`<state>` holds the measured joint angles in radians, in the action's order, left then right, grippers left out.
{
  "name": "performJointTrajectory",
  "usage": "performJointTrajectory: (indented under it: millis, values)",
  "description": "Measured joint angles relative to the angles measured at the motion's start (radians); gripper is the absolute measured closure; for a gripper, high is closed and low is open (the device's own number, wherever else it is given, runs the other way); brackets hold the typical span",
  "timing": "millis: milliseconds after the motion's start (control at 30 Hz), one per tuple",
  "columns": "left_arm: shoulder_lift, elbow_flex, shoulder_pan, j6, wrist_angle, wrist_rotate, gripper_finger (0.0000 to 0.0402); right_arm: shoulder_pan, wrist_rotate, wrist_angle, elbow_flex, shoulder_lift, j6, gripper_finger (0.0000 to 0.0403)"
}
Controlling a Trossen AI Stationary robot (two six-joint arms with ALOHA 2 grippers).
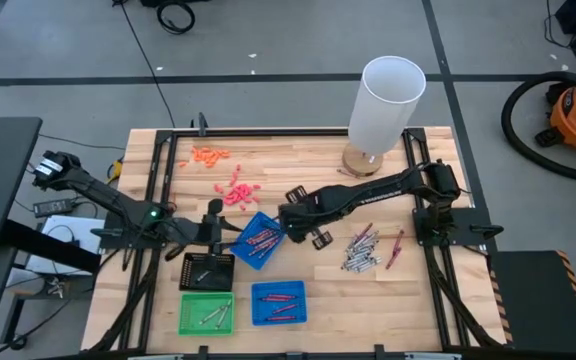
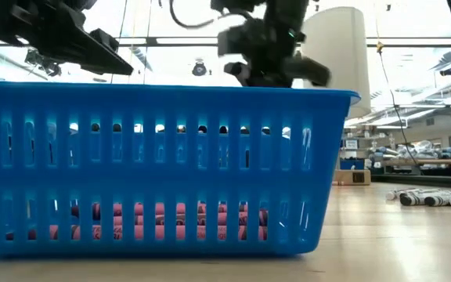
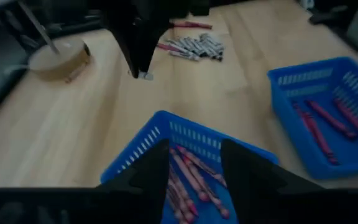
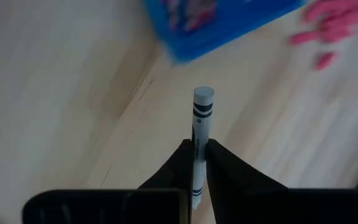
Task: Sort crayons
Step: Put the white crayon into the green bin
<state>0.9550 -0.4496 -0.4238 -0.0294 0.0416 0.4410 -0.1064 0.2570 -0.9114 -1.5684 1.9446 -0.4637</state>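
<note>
My right gripper is shut on a grey-silver crayon with black bands, above bare wood right of a tilted blue tray holding red crayons. It also shows in the high view and the left wrist view. My left gripper is open, with its fingers over that tray's left corner; I cannot tell whether they touch it. Loose grey and red crayons lie on the table to the right. A green tray holds grey crayons, and a second blue tray holds red ones. My right gripper pinches the grey crayon's back part between its two fingers. The crayon lies along the fingers, and its flat banded end sticks out past the fingertips. The fingers point down, and the crayon's end is clear of the table.
A black tray holding a grey crayon stands beside the green one. Salmon-pink bits and orange bits lie at the far left. A white cylinder on a round base stands at the back. One red crayon lies apart on the right.
</note>
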Motion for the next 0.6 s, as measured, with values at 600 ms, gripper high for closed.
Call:
performJointTrajectory:
  millis: [600]
  values:
    - [0.244,0.0,0.078,0.156,0.472,0.142,0.0207,0.005,-0.099,0.189,-0.135,-0.001,0.22,0.0363]
